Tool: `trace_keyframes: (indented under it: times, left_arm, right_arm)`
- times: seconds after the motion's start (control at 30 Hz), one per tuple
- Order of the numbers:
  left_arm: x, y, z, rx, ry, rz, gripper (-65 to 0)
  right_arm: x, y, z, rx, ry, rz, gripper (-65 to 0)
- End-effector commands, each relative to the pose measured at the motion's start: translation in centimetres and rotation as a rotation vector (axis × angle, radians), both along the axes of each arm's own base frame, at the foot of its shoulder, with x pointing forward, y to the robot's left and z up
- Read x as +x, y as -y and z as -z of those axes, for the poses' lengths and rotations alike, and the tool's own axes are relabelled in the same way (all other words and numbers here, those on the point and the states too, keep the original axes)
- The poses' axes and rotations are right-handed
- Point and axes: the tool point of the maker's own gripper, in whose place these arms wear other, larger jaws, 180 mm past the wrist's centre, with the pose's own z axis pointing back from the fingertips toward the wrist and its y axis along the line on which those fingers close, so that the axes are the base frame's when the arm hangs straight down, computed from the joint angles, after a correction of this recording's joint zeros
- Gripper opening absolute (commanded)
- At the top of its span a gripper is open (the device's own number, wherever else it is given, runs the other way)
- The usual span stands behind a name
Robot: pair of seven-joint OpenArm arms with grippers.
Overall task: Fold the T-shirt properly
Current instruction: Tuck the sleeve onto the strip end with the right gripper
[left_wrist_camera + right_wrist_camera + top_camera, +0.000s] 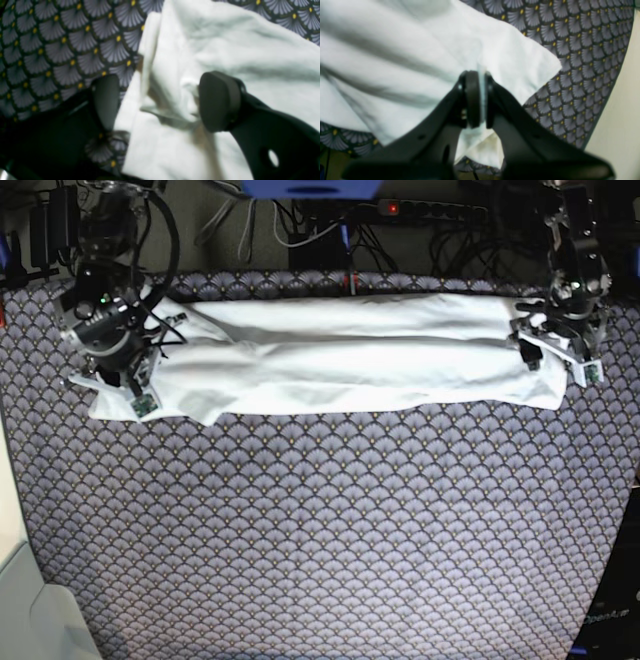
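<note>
The T-shirt (340, 355) lies at the far side of the patterned cloth surface (320, 530), folded lengthwise into a long narrow band running left to right, with soft creases along its length.

Right gripper (478, 100): jaws pressed together, pinching a thin edge of the white fabric between the pads. In the base view this arm (110, 320) sits at the left end of the shirt, over the end where a sleeve sticks out toward the near side.

Left gripper (160, 100): jaws spread wide. One finger (217, 100) is over the shirt, the other over the patterned surface just beside the cloth edge; a bunched fold lies between them, not gripped. In the base view this arm (565, 320) is at the shirt's right end.
</note>
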Motion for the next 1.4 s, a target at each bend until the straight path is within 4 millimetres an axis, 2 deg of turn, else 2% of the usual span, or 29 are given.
trace_keyframes:
  times: [0.0, 0.07, 0.23, 0.37, 0.43, 0.6, 0.7, 0.9, 1.0, 1.37]
  left_arm:
    - [0.6, -0.7, -1.1, 0.028, 0.032, 0.002, -13.7]
    - [0.4, -0.8, -1.1, 0.029, 0.029, -0.001, -13.7]
    - [0.4, -0.9, -1.1, 0.030, 0.028, -0.001, -13.6]
    - [0.5, -0.7, -1.4, 0.026, 0.040, 0.003, -13.4]
    - [0.8, -0.7, -1.9, 0.031, 0.052, 0.007, -13.4]
    - [1.8, -0.1, -4.6, 0.058, 0.119, 0.035, -13.4]
    - [1.7, 0.0, -4.9, 0.065, 0.125, 0.041, -13.4]
    - [1.2, -0.4, -3.3, 0.044, 0.088, 0.021, -13.4]
    - [1.8, -0.4, -3.3, 0.037, 0.095, 0.014, -13.4]
    - [0.3, -1.3, 0.8, 0.006, -0.012, -0.027, -13.4]
  right_arm:
    - [0.6, 0.3, -0.8, -0.009, 0.032, 0.000, -62.3]
    - [0.5, 0.3, -0.8, -0.010, 0.027, 0.002, -56.6]
    - [0.5, 0.3, -0.7, -0.012, 0.024, 0.003, -35.5]
    - [-0.2, 0.4, -0.5, -0.018, 0.013, 0.001, -24.8]
    - [-0.1, 0.6, -0.7, -0.022, 0.018, 0.004, -23.5]
    - [-0.2, 0.4, -1.7, -0.028, 0.045, 0.000, -23.5]
    - [-0.2, 0.3, -1.6, -0.023, 0.043, 0.000, -23.5]
    - [-0.3, -0.3, -0.9, 0.000, 0.031, 0.001, -23.5]
    - [-0.3, -0.8, -0.7, 0.007, 0.025, -0.013, -23.5]
    - [-0.1, -1.2, -0.8, 0.006, 0.028, -0.027, -23.5]
